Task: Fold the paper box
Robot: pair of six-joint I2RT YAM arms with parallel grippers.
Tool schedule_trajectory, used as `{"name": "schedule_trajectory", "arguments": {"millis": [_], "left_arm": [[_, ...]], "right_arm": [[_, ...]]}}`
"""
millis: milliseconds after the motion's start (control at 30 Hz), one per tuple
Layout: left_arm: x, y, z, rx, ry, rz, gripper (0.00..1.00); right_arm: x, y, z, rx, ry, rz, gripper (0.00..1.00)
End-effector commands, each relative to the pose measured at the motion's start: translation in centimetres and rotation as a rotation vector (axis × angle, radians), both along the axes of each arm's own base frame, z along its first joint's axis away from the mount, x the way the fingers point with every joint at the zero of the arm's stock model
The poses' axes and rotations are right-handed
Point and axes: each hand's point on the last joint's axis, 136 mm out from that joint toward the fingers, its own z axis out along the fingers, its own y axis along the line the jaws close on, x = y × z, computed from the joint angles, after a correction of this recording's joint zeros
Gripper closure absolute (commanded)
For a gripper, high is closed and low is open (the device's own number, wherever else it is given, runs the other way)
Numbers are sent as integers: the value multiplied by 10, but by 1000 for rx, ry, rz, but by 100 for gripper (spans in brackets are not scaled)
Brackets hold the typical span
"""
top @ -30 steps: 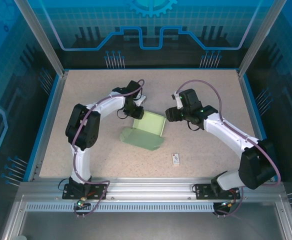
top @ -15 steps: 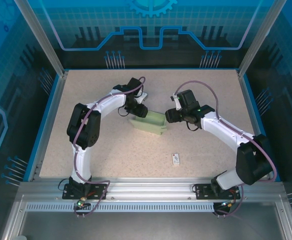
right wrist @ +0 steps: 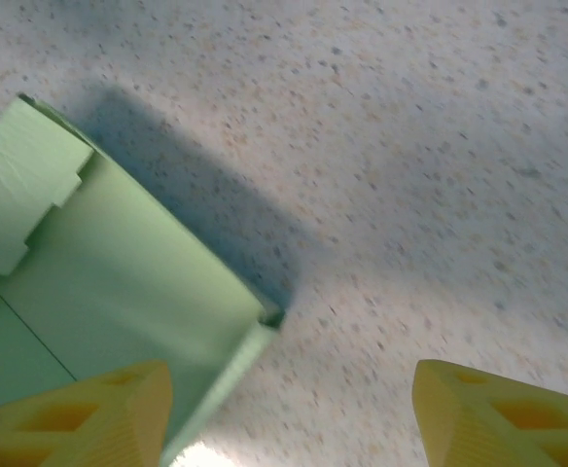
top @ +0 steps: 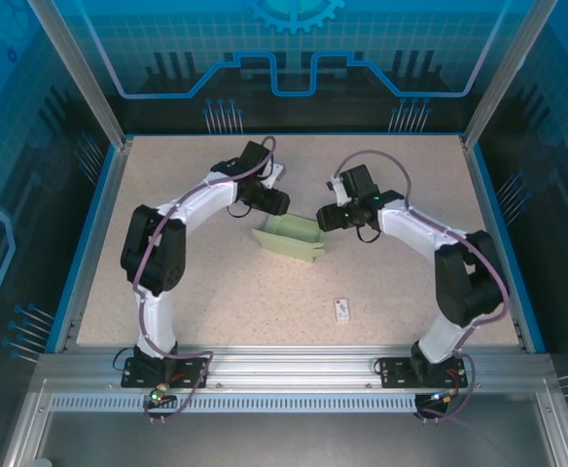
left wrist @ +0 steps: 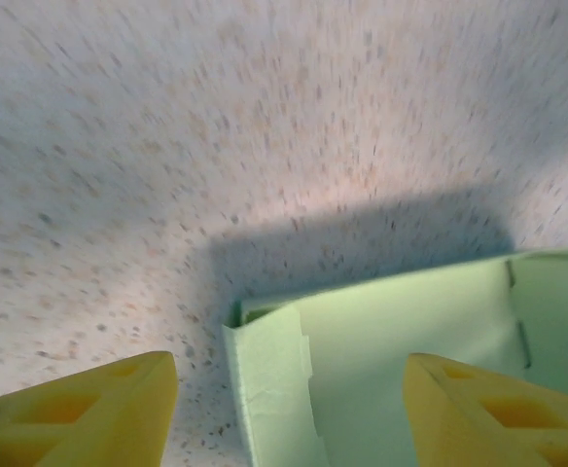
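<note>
paper box (top: 289,239) sits mid-table, half formed: pale green card, walls partly up, open on top, not closed yet.

left pincer (top: 272,200) hangs just beyond the box's far-left corner. its jaws are wide apart with nothing in them. in my left wrist view the corner wall and its tab lie below, between my fingers (left wrist: 99,409), not touching either.

right pincer (top: 327,220) hangs at the box's far-right end, equally wide and holding nothing. in my right wrist view the box's long wall and a notched end tab lie toward my left finger, and there is bare table under the rest of the gap.

step in hand, my read: re-approach and press the end walls and tabs in.
- come down square to a wall. thin card will buckle if i pinch at an angle
- one pincer pins the box, the other folds. nothing else keeps it from sliding
- fold along the existing creases and tuck the tab behind the wall, not over it
- close slowly and stop at contact

room: blue printed panels and an aluminium frame around the box on all sides.
table (top: 216,292): speckled beige, matte and flat, blue edging.
small white tag (top: 342,309): nearer my bases than the box, well apart from it, not in the way.
</note>
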Motion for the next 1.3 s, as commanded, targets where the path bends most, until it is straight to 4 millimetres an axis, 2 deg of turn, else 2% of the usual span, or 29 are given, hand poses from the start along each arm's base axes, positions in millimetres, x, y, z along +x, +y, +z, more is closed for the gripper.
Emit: {"name": "schedule_trajectory", "arguments": {"millis": [0, 167, 233, 333, 400, 500, 567, 733, 833, 933, 1067, 1267], "left_arm": [[17, 24, 51, -58, -169, 118, 35], [9, 69, 73, -111, -283, 284, 35], [-1, 87, 72, -138, -299, 351, 35], [-22, 114, 58, -129, -299, 451, 35], [-40, 131, 40, -109, -272, 517, 36], [-67, 148, 13, -105, -217, 592, 36], [-82, 153, -2, -103, -179, 615, 36], [-115, 152, -35, -129, -91, 631, 37], [-129, 140, -49, -200, -41, 618, 38], [-138, 119, -59, -261, 18, 569, 40], [-133, 87, -62, -289, 47, 487, 40], [-113, 61, -68, -330, 61, 447, 42]], "right_arm": [[13, 23, 0, 79, 36, 54, 34], [20, 42, -22, 103, 133, 104, 37], [19, 50, -28, 120, 170, 129, 38], [15, 55, -35, 126, 217, 150, 38], [9, 51, -37, 124, 244, 151, 38], [-6, 50, -39, 155, 288, 155, 38], [-17, 52, -40, 187, 308, 159, 38], [-44, 62, -42, 287, 361, 187, 38], [-59, 72, -37, 350, 375, 215, 38], [-75, 87, -32, 407, 383, 248, 37], [-89, 104, -27, 465, 391, 278, 36], [-79, 85, -29, 418, 344, 214, 34]]}}
